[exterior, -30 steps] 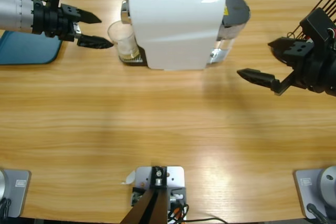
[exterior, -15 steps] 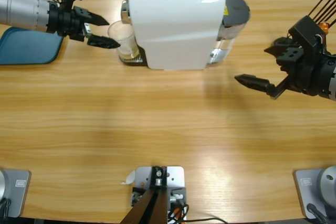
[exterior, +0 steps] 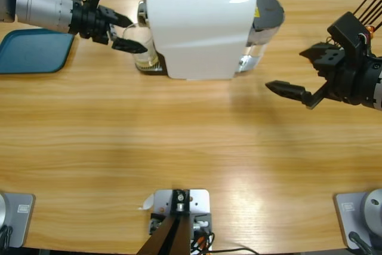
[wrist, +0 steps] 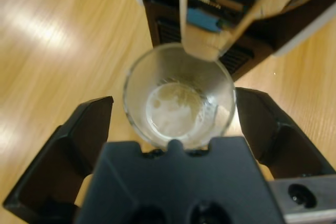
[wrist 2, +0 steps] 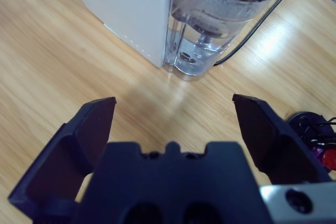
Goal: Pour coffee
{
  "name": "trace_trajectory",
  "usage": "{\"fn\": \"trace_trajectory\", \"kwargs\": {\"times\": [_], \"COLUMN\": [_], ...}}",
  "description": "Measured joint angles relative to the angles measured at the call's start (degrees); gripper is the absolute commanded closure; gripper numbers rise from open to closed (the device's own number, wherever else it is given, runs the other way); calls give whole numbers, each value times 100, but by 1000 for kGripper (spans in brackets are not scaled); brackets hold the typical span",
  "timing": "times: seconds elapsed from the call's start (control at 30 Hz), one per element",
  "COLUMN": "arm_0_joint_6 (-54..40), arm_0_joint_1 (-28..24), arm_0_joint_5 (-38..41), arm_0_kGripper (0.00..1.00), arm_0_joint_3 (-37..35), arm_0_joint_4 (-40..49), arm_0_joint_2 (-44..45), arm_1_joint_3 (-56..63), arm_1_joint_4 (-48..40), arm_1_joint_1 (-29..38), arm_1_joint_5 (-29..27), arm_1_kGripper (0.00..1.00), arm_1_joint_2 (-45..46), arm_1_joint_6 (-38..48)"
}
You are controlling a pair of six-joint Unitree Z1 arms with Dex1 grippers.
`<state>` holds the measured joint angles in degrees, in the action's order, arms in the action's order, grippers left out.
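Reaching in from the table's left side, the left end effector straddles a clear glass standing on the drip tray under the spout of a white coffee machine. Its jaws are spread wide, one on each side of the glass, and in the left wrist view neither yet presses the wall; nothing is gripped. Coffee lies as a thin pale film at the bottom of the glass, far short of full. The right end effector hangs open and empty over bare wood to the right of the machine, its wrist view looking at the machine's water tank. A blue tray sits at the table's left edge.

The glass looks light, rigid, smooth and breakable, so it is likely to slip under a loose pinch and could crack under a hard one; a firm, level hold around the middle of the wall, below the rim, seems the safest place. With so little liquid inside, spilling appears a minor risk unless the glass is tipped sharply.

Compared with a second ago, the left arm has pushed further toward the machine, bringing its jaws from just short of the glass to either side of it. The right arm has shifted only slightly.
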<state>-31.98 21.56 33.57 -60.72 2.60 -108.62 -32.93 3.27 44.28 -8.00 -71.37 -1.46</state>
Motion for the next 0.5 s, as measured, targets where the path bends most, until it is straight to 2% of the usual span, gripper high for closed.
{"fn": "trace_trajectory", "kwargs": {"times": [0.07,0.1,0.13,0.2,0.23,0.37,0.4,0.43,0.5], "arm_0_joint_6": [0,0,0,0,0,0,0,0,0], "arm_0_joint_1": [3,3,3,4,5,42,69,102,161], "arm_0_joint_5": [0,0,0,0,-1,-1,-1,-1,0], "arm_0_kGripper": [29,75,163,431,533,741,818,974,1000], "arm_0_joint_3": [-34,-46,-51,-56,-62,-104,-122,-138,-170], "arm_0_joint_4": [0,0,0,0,0,0,0,0,0], "arm_0_joint_2": [-50,-76,-99,-128,-140,-178,-187,-195,-218], "arm_1_joint_3": [-12,-17,-26,-45,-56,-69,-69,-69,-69], "arm_1_joint_4": [0,1,1,3,3,3,3,3,3], "arm_1_joint_1": [0,0,0,0,0,0,0,0,0], "arm_1_joint_5": [0,0,0,0,0,1,5,10,14], "arm_1_kGripper": [0,0,0,0,0,0,0,0,0], "arm_1_joint_2": [0,-2,-6,-13,-16,-19,-19,-19,-19], "arm_1_joint_6": [0,0,0,0,0,0,0,0,0]}}
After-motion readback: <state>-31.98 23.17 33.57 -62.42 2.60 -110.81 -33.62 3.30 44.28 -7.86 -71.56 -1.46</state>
